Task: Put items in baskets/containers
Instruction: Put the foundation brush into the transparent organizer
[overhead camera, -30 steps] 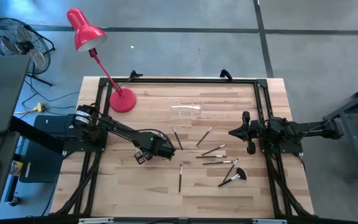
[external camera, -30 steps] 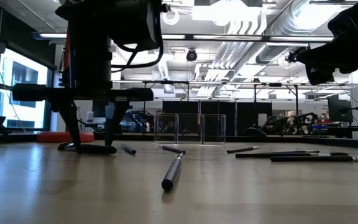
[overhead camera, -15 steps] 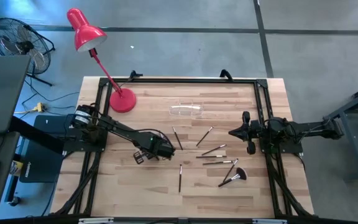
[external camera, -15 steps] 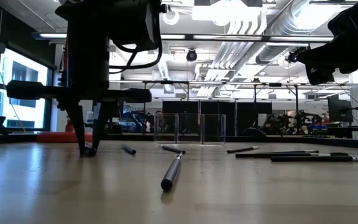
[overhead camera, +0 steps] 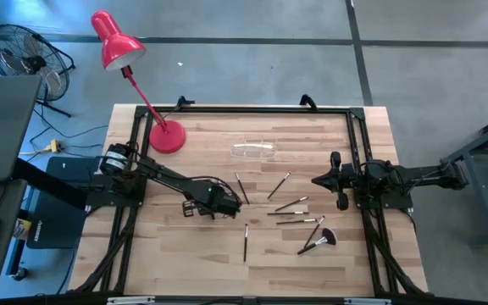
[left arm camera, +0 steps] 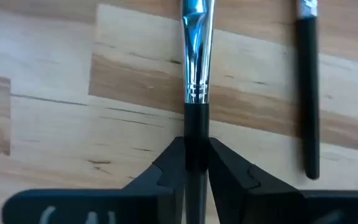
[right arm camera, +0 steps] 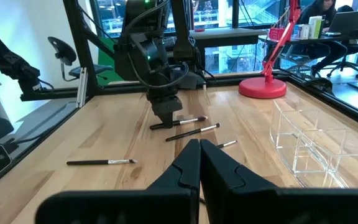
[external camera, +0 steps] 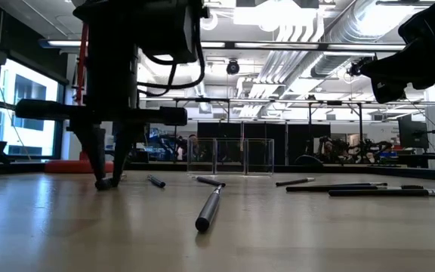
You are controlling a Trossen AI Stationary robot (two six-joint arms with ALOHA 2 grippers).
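Left gripper [left arm camera: 196, 163] had its fingers clamped on a thin dark-handled makeup brush with silver ferrule [left arm camera: 196, 74], low on the wooden counter [overhead camera: 185, 254]. Right gripper [right arm camera: 199, 155] hovered, fingers closed, empty.

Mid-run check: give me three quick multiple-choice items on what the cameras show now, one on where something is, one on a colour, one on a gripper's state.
1. Where is the left gripper?
A. down at the table among the brushes
B. over the lamp base
C. raised above the clear holder

2. What colour is the desk lamp?
A. blue
B. red
C. white

3. What are the left gripper's fingers doing?
A. standing wide open over bare wood
B. shut on a brush handle
C. shut on the clear holder

Answers: 1 A, the high view shows it low on the wood beside the loose brushes, away from the clear holder. 2 B, shade and base are red. 3 B, the left wrist view shows both fingers pressed against the dark handle of a brush.
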